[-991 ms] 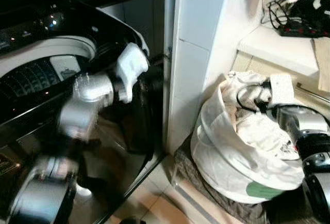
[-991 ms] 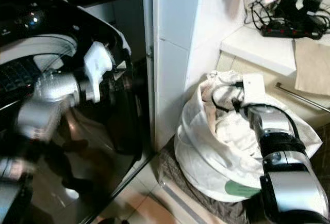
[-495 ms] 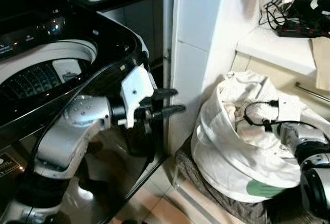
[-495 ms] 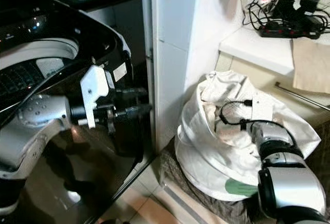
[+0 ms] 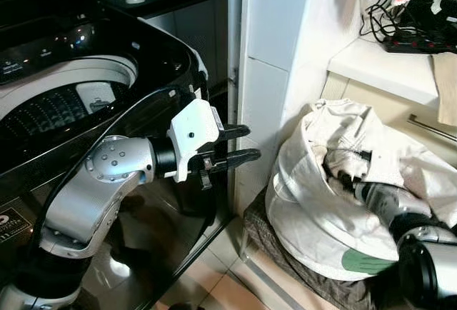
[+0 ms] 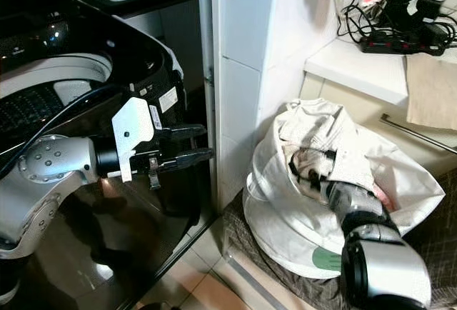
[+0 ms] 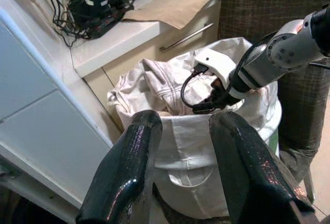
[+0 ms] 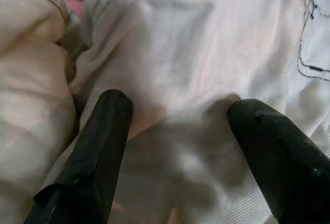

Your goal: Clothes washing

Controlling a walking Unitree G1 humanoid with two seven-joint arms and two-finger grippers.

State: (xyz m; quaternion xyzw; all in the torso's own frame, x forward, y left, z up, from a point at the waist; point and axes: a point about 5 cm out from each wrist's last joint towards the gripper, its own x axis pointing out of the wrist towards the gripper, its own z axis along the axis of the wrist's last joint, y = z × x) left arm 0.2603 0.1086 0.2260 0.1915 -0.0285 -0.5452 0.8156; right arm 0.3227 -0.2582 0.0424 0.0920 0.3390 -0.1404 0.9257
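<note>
My right tool [image 8: 175, 146] is down inside the laundry bag [image 5: 314, 224], its two black fingers [image 8: 95, 152] spread wide apart with nothing pinched between them. Directly under and ahead of the fingertips lies a white garment [image 8: 206, 43] with dark stitched seams; the fabric sits just off the tips, and I cannot tell whether they touch it. Beside one finger a cream-coloured bundle of cloth [image 8: 31, 90] bulges up, with a sliver of pink beyond it.

My left tool [image 5: 235, 146] hangs in the air in front of the washing machine [image 5: 86, 60], fingers parted and empty, pointing toward the bag, which is well apart from it. From that wrist I see my right arm [image 7: 273, 59] reaching into the mouth of the bag.

The bag stands on a dark woven seat [image 5: 300, 267] against the white tiled wall [image 5: 268, 53]. Behind it, the counter [image 5: 378, 67] carries a tangle of black cables [image 5: 414, 17].
</note>
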